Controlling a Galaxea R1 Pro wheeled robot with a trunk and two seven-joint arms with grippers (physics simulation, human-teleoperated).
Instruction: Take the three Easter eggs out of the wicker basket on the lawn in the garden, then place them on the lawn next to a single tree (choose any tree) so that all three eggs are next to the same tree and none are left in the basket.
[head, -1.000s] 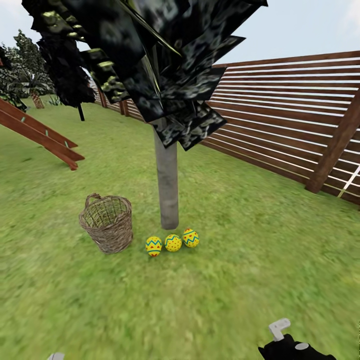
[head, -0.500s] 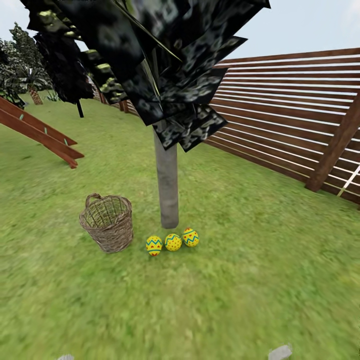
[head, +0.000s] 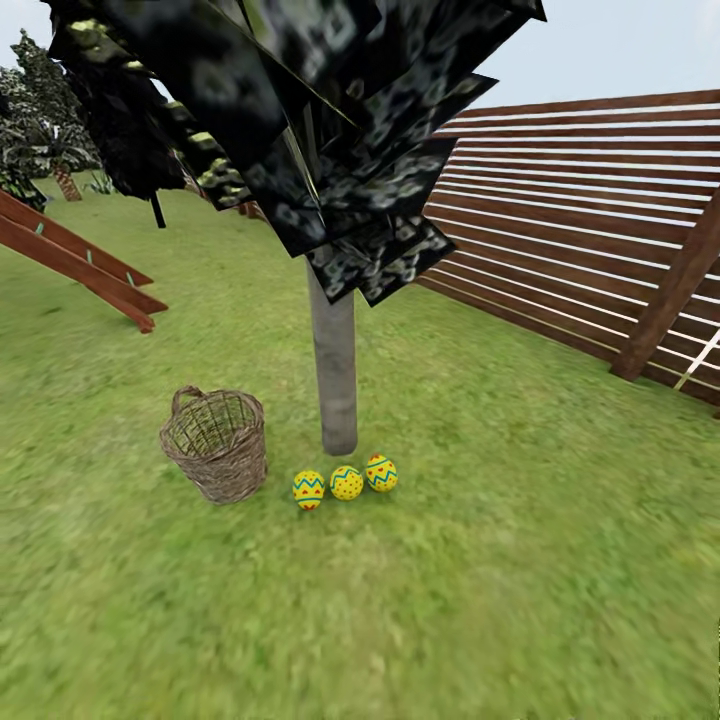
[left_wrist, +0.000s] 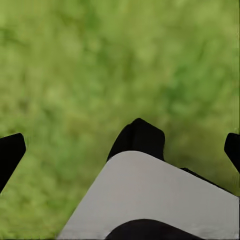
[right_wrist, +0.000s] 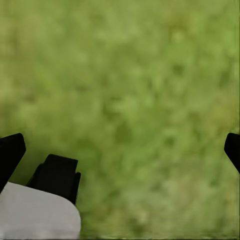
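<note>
Resting beside tree (head: 337, 380): Easter eggs (head: 346, 483)

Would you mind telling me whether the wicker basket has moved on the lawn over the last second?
No. The wicker basket keeps its place beside the tree trunk and the three Easter eggs; only the camera drifted slightly.

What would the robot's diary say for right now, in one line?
eggs: three on lawn by tree | basket: looks empty | grippers: open over grass

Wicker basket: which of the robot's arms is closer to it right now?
Probably left, unconfirmed: the wicker basket sits toward the head view's left, the left arm's side. Both left fingers and right fingers hang spread over lawn, no basket by them.
</note>
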